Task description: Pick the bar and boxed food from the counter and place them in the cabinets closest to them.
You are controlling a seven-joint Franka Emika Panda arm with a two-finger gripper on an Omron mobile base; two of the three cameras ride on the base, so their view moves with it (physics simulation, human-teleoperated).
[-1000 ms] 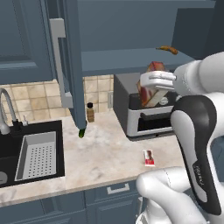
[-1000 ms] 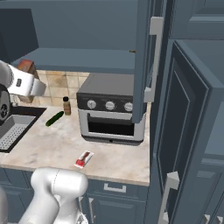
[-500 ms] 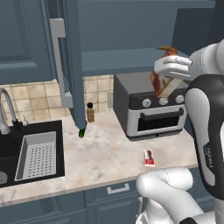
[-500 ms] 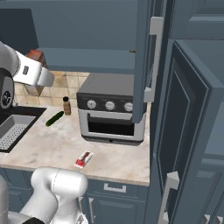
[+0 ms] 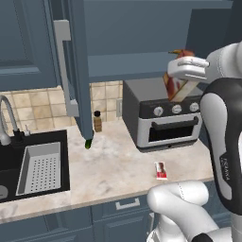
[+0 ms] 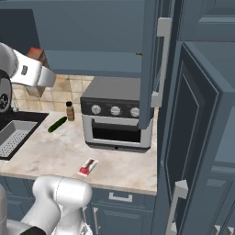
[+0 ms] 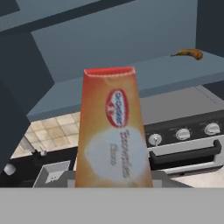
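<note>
The claw [image 5: 182, 82] grips the boxed food [image 5: 177, 88], raised above the toaster oven [image 5: 163, 113] — seemingly just short of the open cabinet's shelf [image 7: 131, 83]. Next: push it in and let go. The bar [image 5: 160, 170] lies on the counter [image 5: 113, 170] before the oven.

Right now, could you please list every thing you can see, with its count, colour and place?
boxed food: 1, orange-tan, held up before the open cabinet shelf
bar: 1, red and white, flat on the counter in front of the oven
toaster oven: 1, grey, on counter
bottle: 1, brown, by the tiled wall
green vegetable: 1, near sink
sink: 1, black, with grey strainer
orange item: 1, on cabinet shelf
cabinets: dark blue-grey, doors open
gripper: 1, white, gripping the box
</note>
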